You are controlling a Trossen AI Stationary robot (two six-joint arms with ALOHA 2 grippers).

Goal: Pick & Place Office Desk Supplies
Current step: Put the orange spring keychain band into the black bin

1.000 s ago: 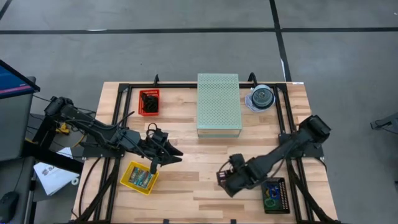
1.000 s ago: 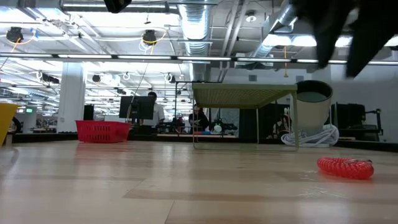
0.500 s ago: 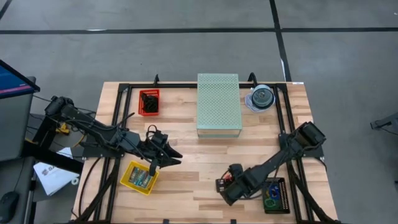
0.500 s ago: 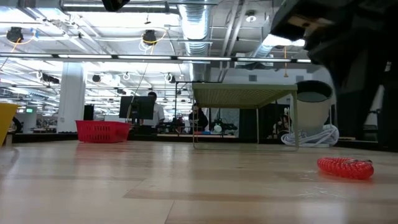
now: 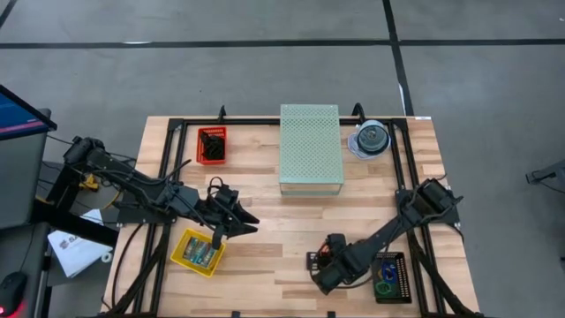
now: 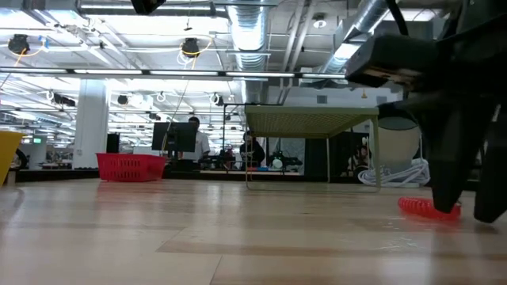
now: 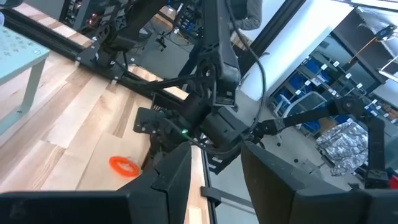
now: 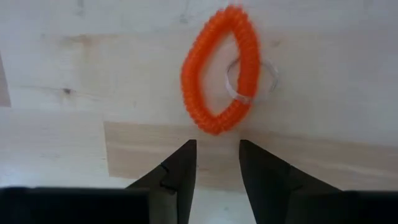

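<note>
While the right claw (image 8: 215, 163) hangs spread at the orange loop's (image 8: 221, 70) six o'clock end, reaching is underway; next, pinch its near coil.

A wooden table (image 5: 265, 265) with a black frame rail (image 5: 168, 177) is set on a grey floor (image 5: 265, 71). A large pale green perforated stand (image 5: 311, 146) is placed at the table's far middle. A round grey-white bin is located just beside it, toward the far right corner. A monitor (image 5: 18, 113) is seen at the left edge. In the low view, a person (image 6: 194, 134) is visible in the room behind the table.
</note>
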